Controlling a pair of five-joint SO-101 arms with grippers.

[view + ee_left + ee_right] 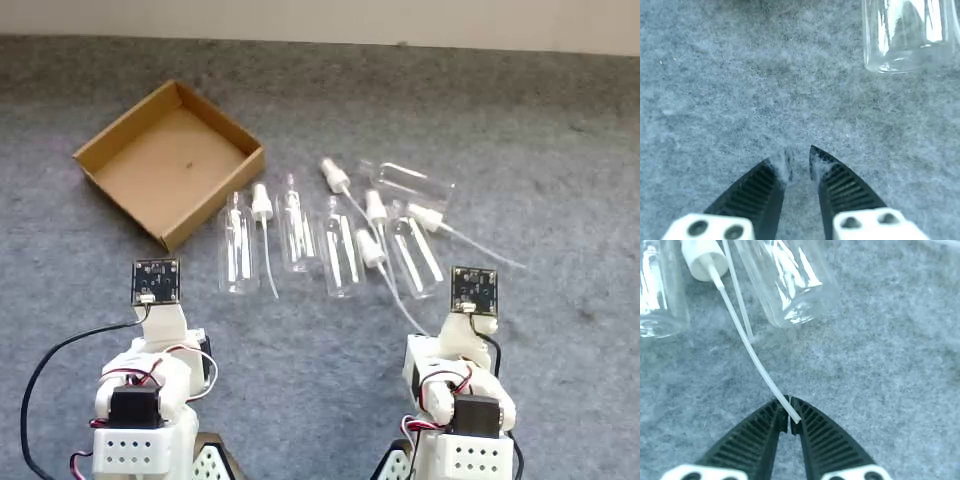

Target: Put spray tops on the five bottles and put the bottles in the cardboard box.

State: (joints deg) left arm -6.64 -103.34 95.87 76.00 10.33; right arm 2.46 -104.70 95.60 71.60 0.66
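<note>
- Left gripper [800, 156]: slightly parted, empty, near a bottle [910, 35].
- Right gripper [789, 410]: closed; a spray top [702, 257] tube seemingly just crosses its tips, ungripped.
- Cardboard box [215, 197]: empty, at the table's far-left, ready for filling.

Spray tube [756, 360] at R claw [789, 413] tips

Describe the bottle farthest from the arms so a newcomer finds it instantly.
Start at the cardboard box, then scan right along the row of bottles. Behind the row's right end lies the farthest bottle; unlike its neighbours, it lies crosswise, not pointing toward the arms.
</note>
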